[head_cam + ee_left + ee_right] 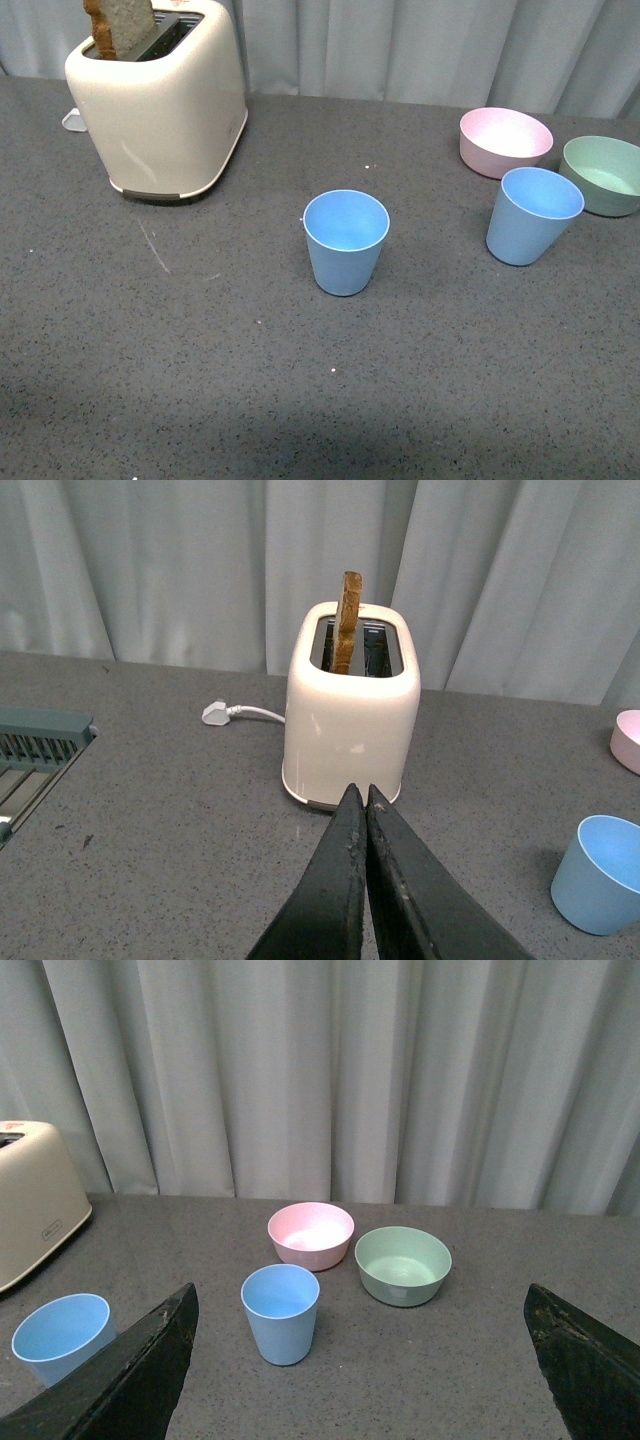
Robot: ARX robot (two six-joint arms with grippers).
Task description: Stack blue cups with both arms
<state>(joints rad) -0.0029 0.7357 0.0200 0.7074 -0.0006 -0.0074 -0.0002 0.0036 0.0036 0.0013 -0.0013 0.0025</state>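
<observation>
cups: 2, blue, both upright with mouths up and empty, well apart on the desk (pixel 200 380)
middle cup (pixel 346 242): alone near the desk's centre, to the right of the toaster and closer to the robot than it
right cup (pixel 533 215): at the desk's right side, just in front of the 2 bowls; the right wrist view shows a gap between it and the green bowl
left claw (pixel 361 795): fingers pressed together with nothing between them, held above the desk and pointing at the toaster
right claw (pixel 360 1295): fingers spread wide, gripping nothing, facing the right cup and the bowls
pink bowl (pixel 504 141): behind the right cup, upright, empty
green bowl (pixel 605 174): just beside the pink bowl, further right, upright
toaster (pixel 160 95): cream, at the back left, 1 slice of toast (pixel 122 25) standing up out of a slot
plug (pixel 216 714): white, lying on the desk beside the toaster, its cord running to it
curtain (pixel 420 45): pale grey, hanging behind the desk
</observation>
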